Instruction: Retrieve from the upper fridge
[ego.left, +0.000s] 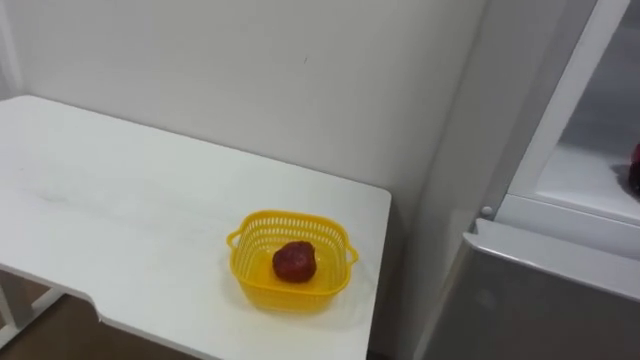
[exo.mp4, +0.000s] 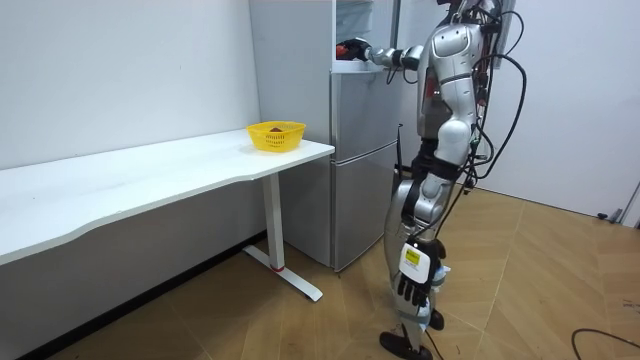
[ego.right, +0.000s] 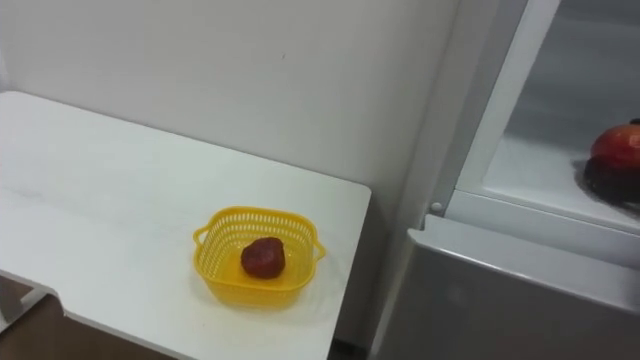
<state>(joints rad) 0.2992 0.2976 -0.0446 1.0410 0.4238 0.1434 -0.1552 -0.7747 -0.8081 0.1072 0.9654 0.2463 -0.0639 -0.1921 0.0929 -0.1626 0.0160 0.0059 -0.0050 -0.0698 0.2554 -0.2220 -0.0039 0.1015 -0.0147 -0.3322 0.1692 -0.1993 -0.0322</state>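
The fridge's upper compartment (ego.right: 545, 165) stands open at the right, with a white floor inside. A round red fruit (ego.right: 618, 146) is just inside it, and my right hand (ego.right: 604, 182) shows dark beneath it, fingers curled round it. In the room view that right hand (exo.mp4: 362, 50) reaches from my shoulder into the upper fridge (exo.mp4: 350, 35) with the red fruit (exo.mp4: 345, 46) at its tip. My left hand (exo.mp4: 414, 287) hangs by my leg with its fingers relaxed and nothing in it. I stand upright in front of the fridge.
A yellow plastic basket (ego.left: 255, 232) stands near the white table's (ego.left: 120, 200) right end, with a dark red fruit (ego.left: 295, 261) in it. The grey lower fridge door (ego.left: 540, 300) is closed. A narrow gap separates the table from the fridge side.
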